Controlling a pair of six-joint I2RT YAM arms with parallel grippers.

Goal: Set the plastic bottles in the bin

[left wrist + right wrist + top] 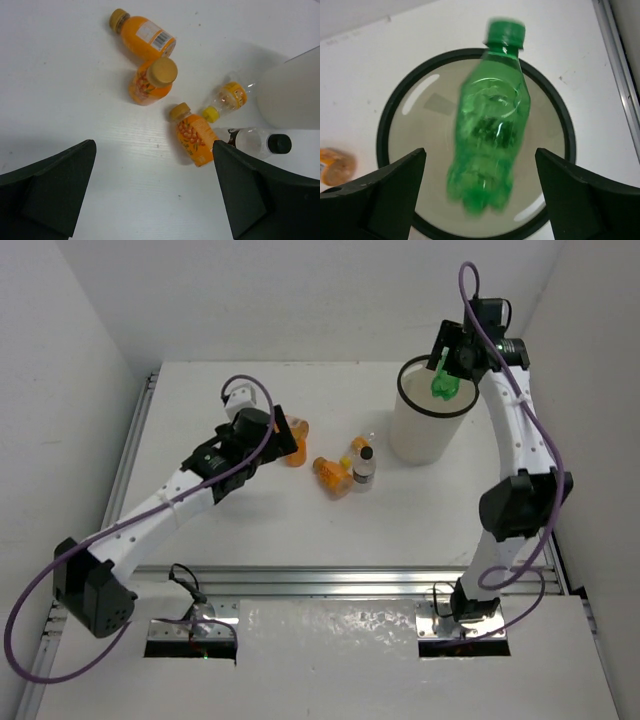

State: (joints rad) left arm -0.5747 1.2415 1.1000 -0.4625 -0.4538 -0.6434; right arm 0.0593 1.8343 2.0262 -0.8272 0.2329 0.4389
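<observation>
1. Hovering over the tall white cylindrical bin (420, 435) with its thin black rim, your right pincer (480, 150) stands at the far right of the white surface (300, 530), its dark fingers (375, 200) spread well apart.
2. Between those fingers you see the green plastic bottle (490, 125), cap pointing away from the wrist camera and outline blurred. A gap shows on each side of it, so neither finger touches it. In the wrist camera's downward view it sits directly above the bin's open mouth, with the cap reaching just past the rim.
3. From the overhead camera, the same bottle shows inside the rim, over the middle of the mouth, just below the right pincer.
4. Your left pincer (154, 146) is likewise spread wide and holds nothing. It hangs above bare surface, on the near side of a cluster of five bottles.
5. Farthest from it, the orange plastic bottle with a barcode label (145, 39) lies on its side. Just beside that is the second orange bottle (150, 80), its tan cap facing the wrist camera.
6. Apart from that pair, the third orange bottle (194, 140) lies on its side near the pincer's right finger.
7. Next to it, towards the bin, lies the clear bottle with a yellow cap (227, 98) and an orange label.
8. Close under the bin's white wall sits the clear bottle with a black cap (257, 142), partly hidden by the same finger. You can tell from the overhead view that it does not touch the bin.
</observation>
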